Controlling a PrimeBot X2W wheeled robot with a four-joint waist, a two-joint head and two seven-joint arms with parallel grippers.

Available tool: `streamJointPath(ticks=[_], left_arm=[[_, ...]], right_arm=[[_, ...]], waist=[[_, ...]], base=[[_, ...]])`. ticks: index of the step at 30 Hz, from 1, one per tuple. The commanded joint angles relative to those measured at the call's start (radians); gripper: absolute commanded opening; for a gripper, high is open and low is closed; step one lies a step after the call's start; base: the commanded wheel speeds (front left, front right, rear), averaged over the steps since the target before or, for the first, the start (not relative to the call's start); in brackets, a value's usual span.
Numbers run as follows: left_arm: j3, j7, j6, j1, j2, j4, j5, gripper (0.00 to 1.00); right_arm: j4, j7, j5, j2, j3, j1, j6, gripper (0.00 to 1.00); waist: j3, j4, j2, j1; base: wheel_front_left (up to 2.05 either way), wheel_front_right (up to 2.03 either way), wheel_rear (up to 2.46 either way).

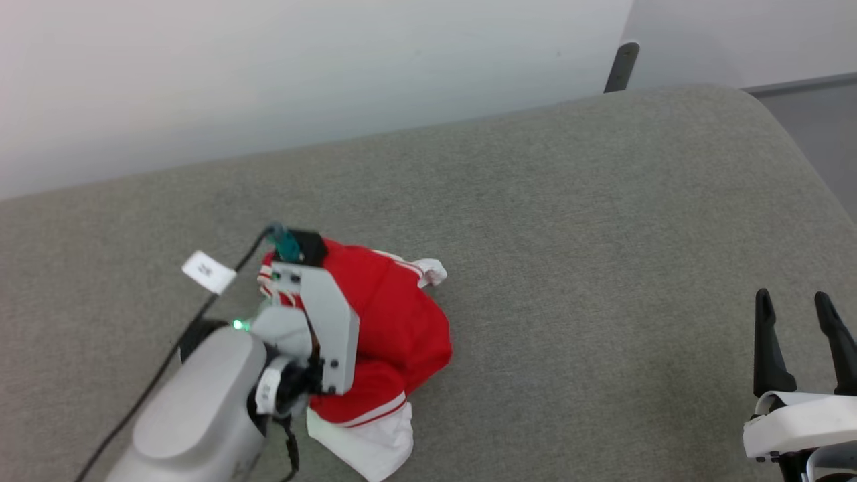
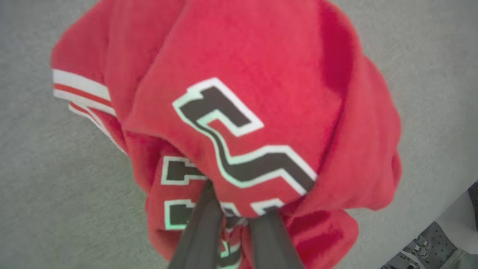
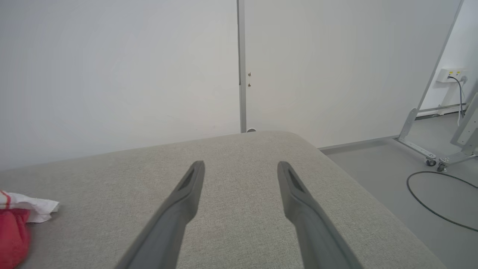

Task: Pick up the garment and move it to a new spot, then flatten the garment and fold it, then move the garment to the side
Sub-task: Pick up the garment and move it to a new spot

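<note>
Head view first: the garment (image 1: 402, 321) sits bunched in a red heap on the grey fabric tabletop (image 1: 602, 234), left of centre and toward the near edge. One white sleeve spills out on the near side, and a bit of white w/ red stripes pokes out on the far side. The left arm's pale forearm and wrist block come in from the lower left and sit right over the heap, so its fingers are hidden here. A black cable (image 1: 221, 294) w/ a white tag (image 1: 208, 271) trails off the wrist. Far right, well apart from the shirt, the right pincer (image 1: 792, 298) points up w/ its jaws spread and nothing btw them.

Left wrist view now: the left pincer (image 2: 237, 200) is clenched on the garment (image 2: 261, 56). Both dark fingers run up into the red cloth, w/ folds gathered btw them. Black white-outlined lettering is crumpled across the front and striped trim shows at upper left. Grey tabletop (image 2: 56, 186) lies all round. Can't tell whether the heap is clear of the surface.

Right wrist view: the right pincer (image 3: 241, 164) stands released, fingers wide over bare tabletop (image 3: 112, 186). A scrap of the garment (image 3: 13, 231) shows at the left edge, red w/ white. Beyond is a white wall (image 3: 112, 74). On the right, a grey floor (image 3: 373, 168) has a looped cable (image 3: 440, 201).
</note>
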Motion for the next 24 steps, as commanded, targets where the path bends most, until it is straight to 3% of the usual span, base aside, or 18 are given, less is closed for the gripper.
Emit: streamJointPath(ticks=[1, 8, 9, 11, 12, 13, 20, 24], left_arm=[[-0.003, -0.005, -0.006, 0.017, -0.005, 0.028, -0.008, 0.00], [-0.029, -0.016, -0.046, 0.042, -0.045, 0.169, -0.030, 0.00], [-0.027, -0.017, -0.054, 0.043, -0.054, 0.184, -0.040, 0.09], [-0.035, -0.021, -0.076, 0.037, -0.065, 0.210, -0.044, 0.38], [-0.040, -0.025, -0.092, 0.033, -0.069, 0.221, -0.044, 0.64], [-0.040, -0.024, -0.103, 0.031, -0.076, 0.233, -0.057, 1.00], [-0.039, -0.039, -0.159, 0.000, -0.078, 0.244, -0.070, 1.00], [-0.021, -0.058, -0.167, 0.006, -0.060, 0.186, -0.083, 1.00]], right_arm=[[0.007, -0.007, 0.005, 0.003, 0.004, -0.005, 0.000, 1.00], [0.025, -0.009, 0.005, 0.003, 0.018, -0.009, 0.000, 1.00], [0.026, -0.007, 0.006, 0.003, 0.019, -0.009, 0.000, 1.00], [0.029, -0.005, 0.003, 0.003, 0.022, -0.007, 0.000, 1.00], [0.031, -0.004, 0.001, 0.003, 0.025, -0.005, 0.000, 1.00], [0.032, -0.003, -0.001, 0.003, 0.026, -0.004, 0.000, 1.00], [0.025, 0.017, -0.015, 0.003, 0.039, 0.022, 0.000, 1.00], [0.013, 0.028, -0.018, 0.003, 0.041, 0.034, 0.000, 1.00]], waist=[[0.004, -0.008, 0.0000, 0.0000], [-0.014, -0.004, 0.0000, 0.0000], [-0.017, -0.001, 0.0000, 0.0000], [-0.027, 0.006, 0.0000, 0.0000], [-0.033, 0.011, 0.0000, 0.0000], [-0.039, 0.016, 0.0000, 0.0000], [-0.099, 0.058, 0.0000, 0.0000], [-0.129, 0.088, 0.0000, 0.0000]], base=[[0.00, 0.00, 0.00], [0.00, 0.00, 0.00], [0.00, 0.00, 0.00], [0.00, 0.00, 0.00], [0.00, 0.00, 0.00], [0.00, 0.00, 0.00], [0.00, 0.00, 0.00], [0.00, 0.00, 0.00]])
